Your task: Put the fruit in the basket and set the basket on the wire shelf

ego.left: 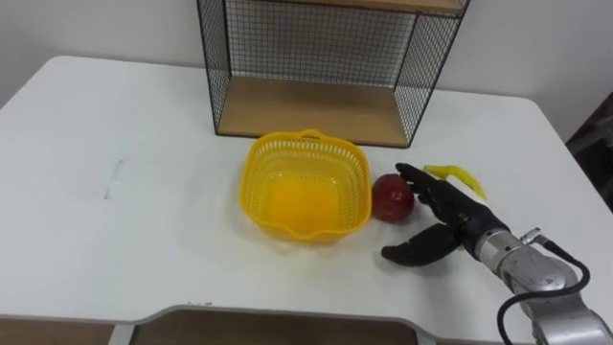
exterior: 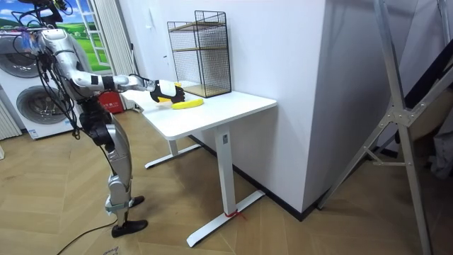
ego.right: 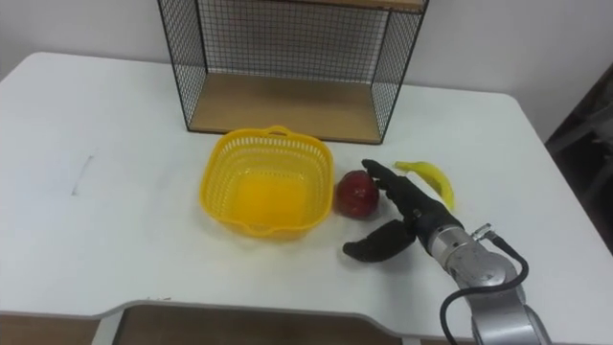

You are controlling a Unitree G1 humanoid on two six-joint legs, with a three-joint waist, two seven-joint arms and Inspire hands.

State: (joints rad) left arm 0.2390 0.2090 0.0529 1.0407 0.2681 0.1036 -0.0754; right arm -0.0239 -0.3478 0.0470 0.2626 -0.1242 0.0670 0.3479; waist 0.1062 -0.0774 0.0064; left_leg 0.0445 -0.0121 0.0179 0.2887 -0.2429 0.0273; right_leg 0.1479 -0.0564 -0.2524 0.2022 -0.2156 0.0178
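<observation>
A yellow plastic basket [ego.left: 305,184] [ego.right: 267,182] stands empty on the white table [ego.left: 115,172], just in front of the wire shelf [ego.left: 316,67] [ego.right: 287,57]. A red apple [ego.left: 390,198] [ego.right: 355,193] lies against the basket's right side. A yellow banana [ego.left: 460,177] [ego.right: 429,178] lies further right. My right hand [ego.left: 442,222] [ego.right: 407,218] is open beside the apple, fingers stretched behind it and thumb low in front, with nothing gripped. In the room view the basket [exterior: 187,103] sits near my right hand [exterior: 164,91].
The wire shelf has a wooden bottom board [ego.left: 316,110] open towards me. The table's left half is bare. I stand at the table's long front side, with washing machines [exterior: 32,99] behind me.
</observation>
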